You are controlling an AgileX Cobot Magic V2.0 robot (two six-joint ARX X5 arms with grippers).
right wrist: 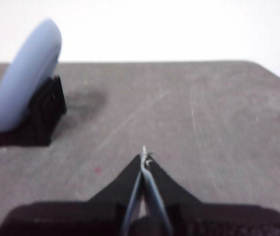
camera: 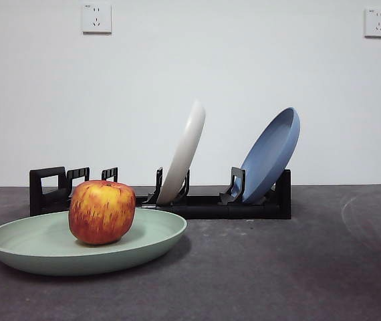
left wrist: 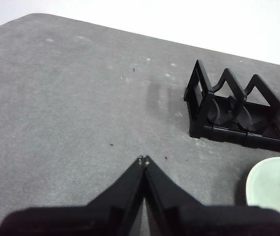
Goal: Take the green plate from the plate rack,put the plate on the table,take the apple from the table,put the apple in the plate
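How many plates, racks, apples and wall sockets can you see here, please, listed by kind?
Plates: 3 – green plate, cream-white plate, blue plate
Plate rack: 1
Apple: 1
Wall sockets: 2 –
Total: 7

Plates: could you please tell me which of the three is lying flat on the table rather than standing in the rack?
The green plate, holding the apple; the cream-white plate and blue plate stand tilted in the plate rack.

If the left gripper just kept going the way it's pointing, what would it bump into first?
Probably only the bare table. The left gripper, shut, points past the plate rack, which sits off to one side; depth is uncertain.
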